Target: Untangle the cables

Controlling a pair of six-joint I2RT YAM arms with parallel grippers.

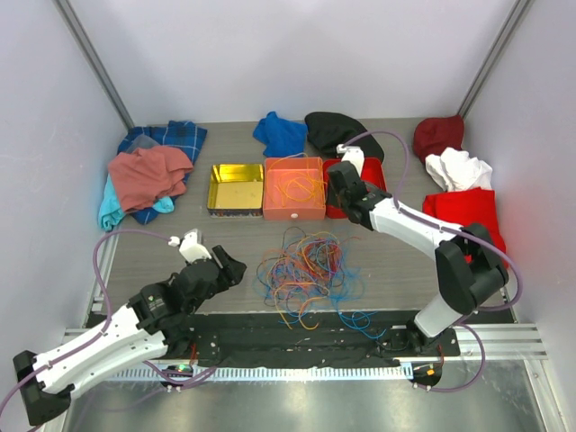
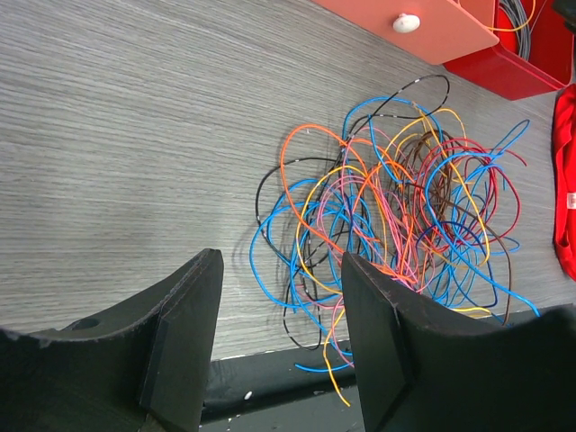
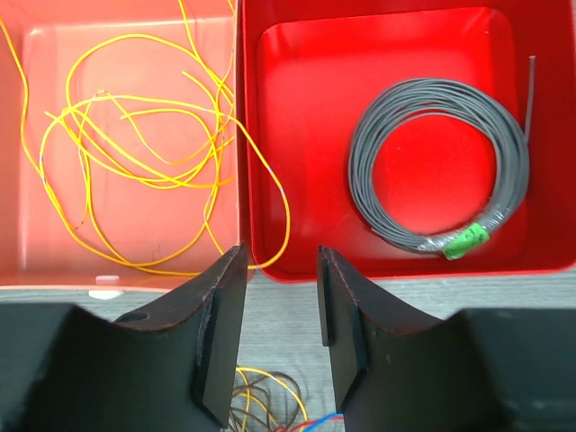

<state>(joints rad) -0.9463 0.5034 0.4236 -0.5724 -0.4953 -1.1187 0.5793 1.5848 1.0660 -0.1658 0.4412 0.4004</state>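
The cables lie in a tangled heap of orange, blue, yellow, red and dark strands on the table between the arms; they also show in the left wrist view and at the bottom of the right wrist view. A separate yellow cable lies looped in the orange box, one strand crossing into the red box. My left gripper is open and empty, just left of the heap. My right gripper is open and empty above the near edge of the two boxes.
A grey coiled ring with a green tag lies in the red box. A gold tin stands left of the orange box. Heaps of clothes lie at back left, back middle and right. A black strip runs along the near edge.
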